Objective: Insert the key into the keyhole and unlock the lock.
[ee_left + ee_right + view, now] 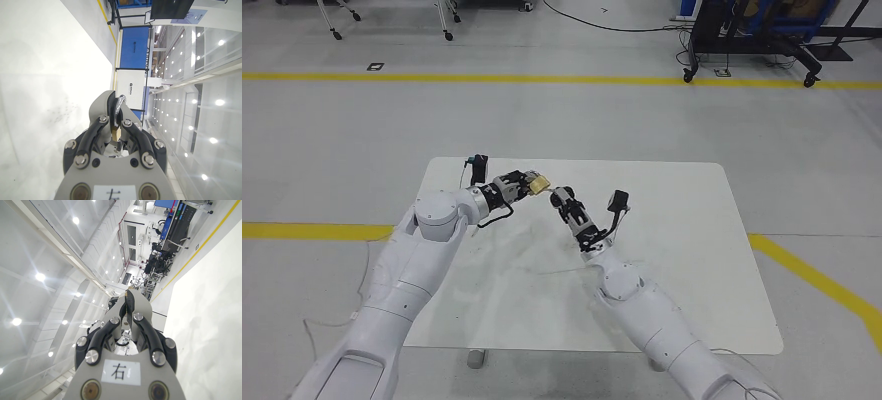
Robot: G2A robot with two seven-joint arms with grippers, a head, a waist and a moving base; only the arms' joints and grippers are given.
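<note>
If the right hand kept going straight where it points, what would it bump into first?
Probably the lock held by the left hand, just ahead of the right hand; height is hard to judge.

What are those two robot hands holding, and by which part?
Left gripper: padlock, clamped flat between the jaws, shackle toward their tips. Right gripper: apparently a small key; the held part cannot be told.

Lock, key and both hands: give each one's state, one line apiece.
left hand: shut on the lock.
right hand: shut on the key.
lock: clamped by its shackle; locked or unlocked, cannot tell.
key: whether inserted yet, cannot tell.
</note>
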